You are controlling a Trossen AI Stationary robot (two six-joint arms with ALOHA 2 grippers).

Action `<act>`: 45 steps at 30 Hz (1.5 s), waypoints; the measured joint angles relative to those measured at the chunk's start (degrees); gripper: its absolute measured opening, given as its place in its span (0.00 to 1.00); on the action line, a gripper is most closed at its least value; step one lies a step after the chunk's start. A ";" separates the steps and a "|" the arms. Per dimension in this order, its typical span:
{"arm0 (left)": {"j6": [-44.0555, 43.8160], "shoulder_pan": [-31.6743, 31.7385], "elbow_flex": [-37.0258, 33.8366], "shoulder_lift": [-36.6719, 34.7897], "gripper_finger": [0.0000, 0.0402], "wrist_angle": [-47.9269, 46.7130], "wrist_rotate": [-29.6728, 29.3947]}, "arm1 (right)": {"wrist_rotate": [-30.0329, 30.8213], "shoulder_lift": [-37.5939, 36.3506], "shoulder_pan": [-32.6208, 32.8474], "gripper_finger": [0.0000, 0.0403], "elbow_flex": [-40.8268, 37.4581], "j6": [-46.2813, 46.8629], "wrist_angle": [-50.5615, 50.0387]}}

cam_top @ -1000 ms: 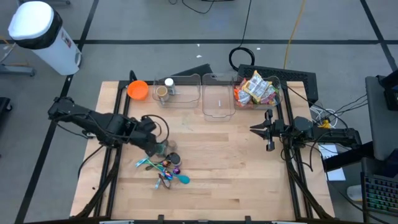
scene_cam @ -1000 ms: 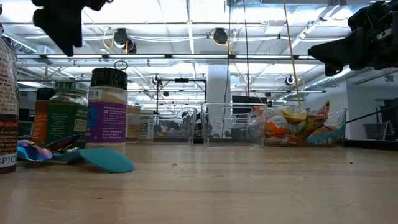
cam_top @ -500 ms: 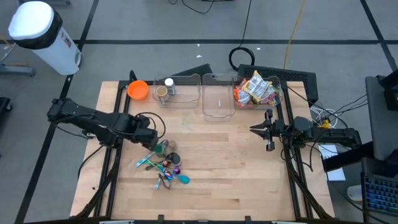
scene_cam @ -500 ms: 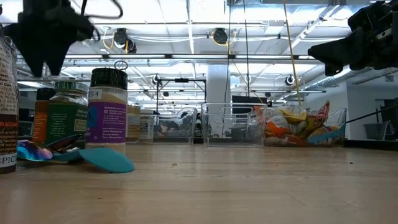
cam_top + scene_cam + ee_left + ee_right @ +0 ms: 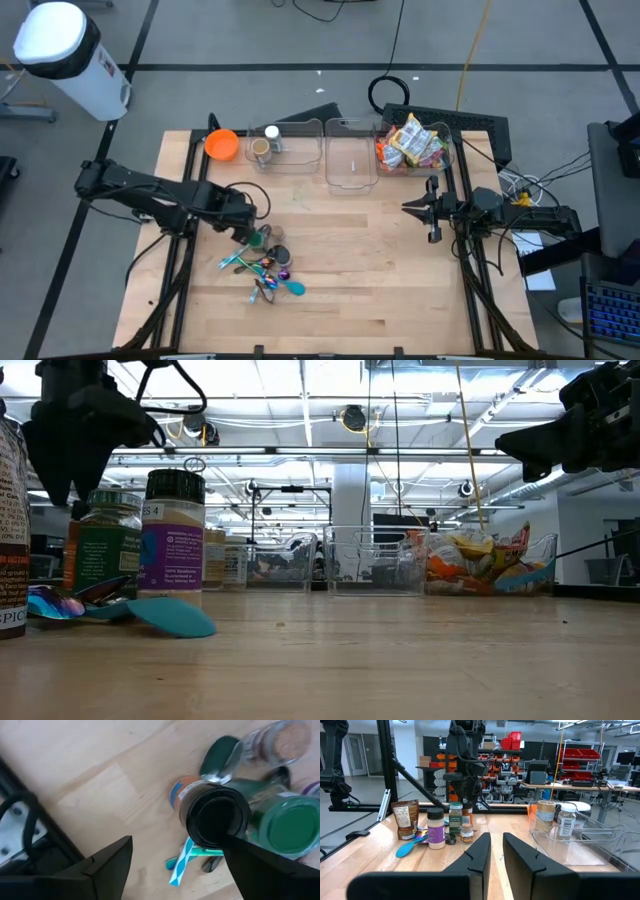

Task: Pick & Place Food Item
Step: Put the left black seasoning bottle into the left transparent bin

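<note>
Wooden table (image 5: pixel 380 270): left gripper (image 5: pixel 250 226) open above the spice jars (image 5: pixel 268 247), right gripper (image 5: pixel 415 208) nearly closed, empty

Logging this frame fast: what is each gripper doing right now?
Left gripper: open, holding nothing, poised above the black-lidded spice jar.
Right gripper: nearly shut, holding nothing, waiting at the table's right side.

Worktop (image 5: pixel 400 290) count: 3 clear bins (image 5: pixel 350 160), 1 orange bowl (image 5: pixel 221 145), 2 jars (image 5: pixel 262 148) in the left bin. At least 4 spice jars (image 5: pixel 435 827) in the cluster. Spoons (image 5: pixel 262 268): several, can't count exactly.
</note>
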 joint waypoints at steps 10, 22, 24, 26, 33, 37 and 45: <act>3.52 2.10 -0.02 -0.01 0.70 -0.27 -1.51 | 0.00 0.00 -0.02 0.11 0.01 0.01 0.00; 8.32 5.49 -0.07 -1.28 0.69 -0.19 -1.83 | 0.02 0.00 0.01 0.11 -0.02 0.01 0.00; 8.81 5.93 -0.07 -1.75 0.68 -0.03 -1.94 | 0.02 0.00 -0.02 0.11 0.01 -0.01 -0.02; 9.08 6.21 -0.07 -2.01 0.67 0.45 -2.00 | 0.02 0.00 0.01 0.11 0.00 0.02 -0.02; 10.05 6.52 -0.07 -2.19 0.66 4.83 -1.72 | 0.00 0.00 0.00 0.11 0.01 0.01 -0.02; 10.12 6.52 -0.07 -1.38 0.68 7.08 -1.68 | 0.00 0.00 -0.01 0.11 0.00 0.00 -0.02; 8.56 6.52 -0.04 -1.35 0.74 6.95 -4.06 | 0.02 0.00 0.00 0.11 0.00 0.01 -0.02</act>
